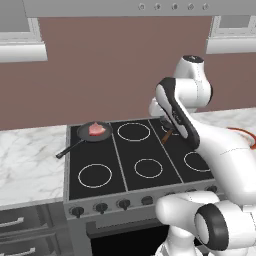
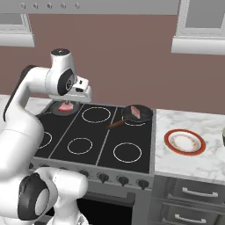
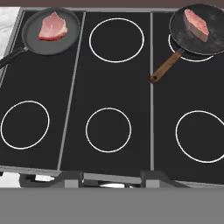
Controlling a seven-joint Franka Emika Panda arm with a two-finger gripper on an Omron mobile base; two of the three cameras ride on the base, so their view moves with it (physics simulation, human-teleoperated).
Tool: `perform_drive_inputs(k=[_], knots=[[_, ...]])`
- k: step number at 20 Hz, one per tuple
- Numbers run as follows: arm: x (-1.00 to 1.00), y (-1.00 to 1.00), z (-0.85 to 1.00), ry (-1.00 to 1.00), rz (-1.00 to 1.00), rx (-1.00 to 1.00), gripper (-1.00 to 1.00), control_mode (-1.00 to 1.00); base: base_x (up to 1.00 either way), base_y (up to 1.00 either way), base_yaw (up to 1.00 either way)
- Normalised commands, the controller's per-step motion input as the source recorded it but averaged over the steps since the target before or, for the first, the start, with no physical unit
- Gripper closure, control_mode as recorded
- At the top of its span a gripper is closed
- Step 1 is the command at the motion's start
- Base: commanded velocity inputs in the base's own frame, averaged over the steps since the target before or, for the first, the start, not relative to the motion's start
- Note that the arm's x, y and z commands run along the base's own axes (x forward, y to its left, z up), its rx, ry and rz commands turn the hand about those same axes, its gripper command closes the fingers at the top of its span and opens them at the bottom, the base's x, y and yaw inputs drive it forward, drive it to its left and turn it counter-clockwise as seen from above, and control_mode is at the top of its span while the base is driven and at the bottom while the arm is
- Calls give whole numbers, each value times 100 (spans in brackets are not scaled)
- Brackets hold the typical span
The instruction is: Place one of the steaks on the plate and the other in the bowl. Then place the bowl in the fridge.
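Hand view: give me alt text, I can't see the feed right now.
Looking down on a black six-ring stovetop: a steak lies in a black-handled pan at top left, another steak in a brown-handled pan at top right.

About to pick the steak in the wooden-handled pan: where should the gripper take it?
Come straight down onto the steak and pinch across its narrow width. It lies flat in the pan, whose raised rim probably blocks a sideways approach.
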Motion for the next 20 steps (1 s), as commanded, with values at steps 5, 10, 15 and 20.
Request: perform_drive_inputs(k=[5,10,15,20], knots=[[8,-20,-10,0,0,1,-100,-100,0,0,0],[47,-63,-17,9,-1,0,-100,-100,0,0,0],[46,-61,-16,8,0,0,-100,-100,0,0,0],[57,-61,-24,12,-3,-1,-100,-100,0,0,0]])
